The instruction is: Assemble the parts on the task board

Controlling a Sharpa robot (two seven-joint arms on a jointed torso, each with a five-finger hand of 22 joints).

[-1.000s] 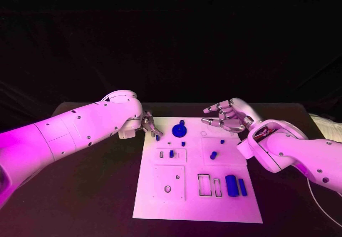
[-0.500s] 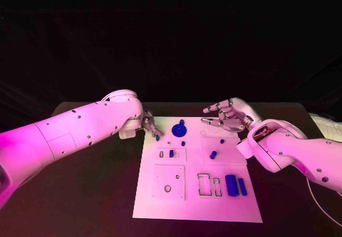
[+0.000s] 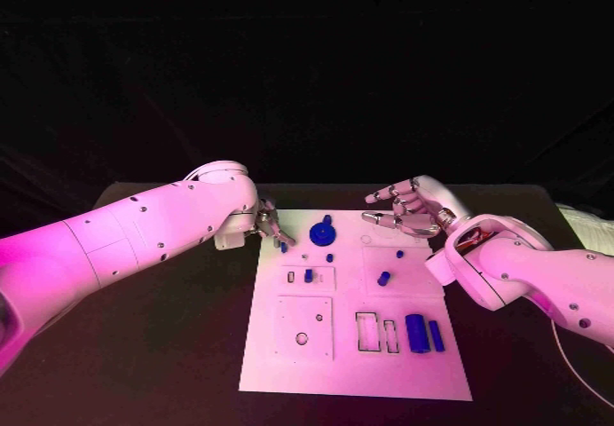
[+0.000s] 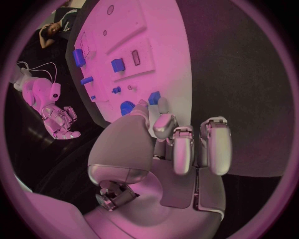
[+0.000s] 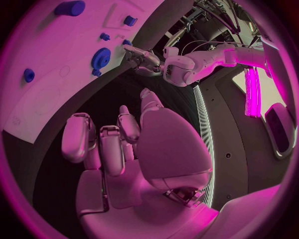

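your left hand (image 3: 268, 224) sits at the far left corner of the task board (image 3: 352, 364), its hold on a small blue part (image 4: 154, 97) unclear, while the right hand (image 3: 407, 210) hovers empty, fingers apart; seating that part comes next.

You are looking at a robotics lab or test cell, not a home or shop. A black table (image 3: 167, 355) stands against black drape backdrop (image 3: 307, 89), the sort used to isolate a rig. A white task board (image 3: 352, 355) with cut-out sockets lies at its centre, a bench fixture. In the right wrist view, metal framing and cabling (image 5: 215, 12) stand beyond the table, beside a lit strip (image 5: 254, 89).
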